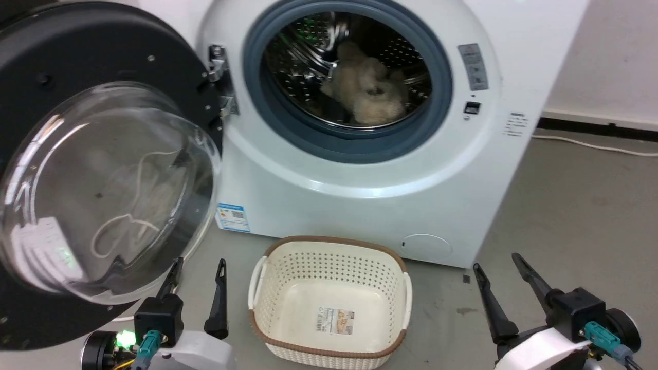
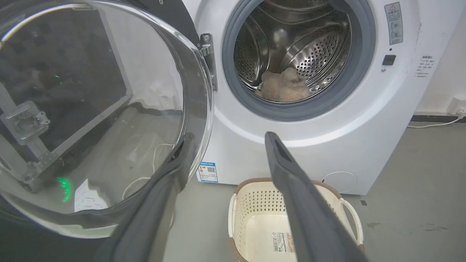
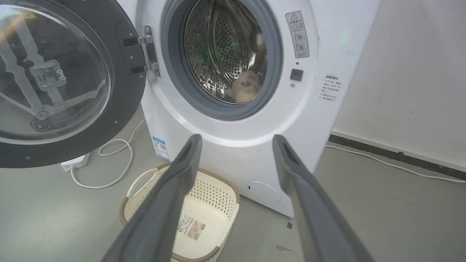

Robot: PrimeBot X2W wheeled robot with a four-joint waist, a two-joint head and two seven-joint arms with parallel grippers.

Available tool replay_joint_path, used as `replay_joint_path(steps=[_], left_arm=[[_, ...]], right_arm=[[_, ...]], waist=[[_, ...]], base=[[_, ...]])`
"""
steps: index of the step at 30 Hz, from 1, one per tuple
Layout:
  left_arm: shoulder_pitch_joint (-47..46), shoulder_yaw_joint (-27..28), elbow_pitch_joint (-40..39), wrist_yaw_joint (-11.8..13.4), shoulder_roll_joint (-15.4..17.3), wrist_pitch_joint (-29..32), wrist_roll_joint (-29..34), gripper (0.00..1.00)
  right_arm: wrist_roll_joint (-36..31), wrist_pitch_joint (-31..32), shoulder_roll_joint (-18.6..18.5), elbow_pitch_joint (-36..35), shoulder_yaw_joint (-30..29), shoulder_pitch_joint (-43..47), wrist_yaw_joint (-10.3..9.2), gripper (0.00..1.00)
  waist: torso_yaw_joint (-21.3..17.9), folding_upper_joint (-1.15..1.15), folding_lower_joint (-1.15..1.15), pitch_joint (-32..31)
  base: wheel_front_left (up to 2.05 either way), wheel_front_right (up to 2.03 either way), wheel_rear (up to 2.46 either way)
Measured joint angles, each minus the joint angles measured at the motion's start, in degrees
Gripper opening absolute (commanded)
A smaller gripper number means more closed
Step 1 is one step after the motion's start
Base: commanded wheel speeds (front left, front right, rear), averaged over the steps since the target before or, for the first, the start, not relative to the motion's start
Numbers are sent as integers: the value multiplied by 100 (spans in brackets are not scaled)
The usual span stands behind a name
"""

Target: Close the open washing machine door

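Just beside left end effector (image 1: 200,263), door (image 1: 103,190)

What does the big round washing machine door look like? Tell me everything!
The washing machine door is a big round glossy black ring with a clear glass bowl bulging from its middle and small screws around it. It stands swung wide open, hanging by a metal hinge on the white washing machine's left side. The open left gripper is close below the glass; touching or not, I cannot tell.

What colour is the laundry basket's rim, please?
The basket rim is brown; head view shows it best.
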Motion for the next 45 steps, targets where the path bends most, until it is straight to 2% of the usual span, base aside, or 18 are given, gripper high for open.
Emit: replay_joint_path(steps=[6,19,45], left_arm=[[58,33,-89,58,21,-101,-2,100],[182,143,-267,158,25,-256,-5,100],[454,335,-387,201,52,-561,-52,100]], right_arm=[[0,-79,0,86,243,-13,0,100],[87,-253,-20,282,588,-176,0,100],[289,-561,-85,592,1176,-298,0,100]], waist=[[278,0,0,22],[619,0,0,70],[1243,0,0,76]], base=[[0,0,0],[0,0,0],[0,0,0]])
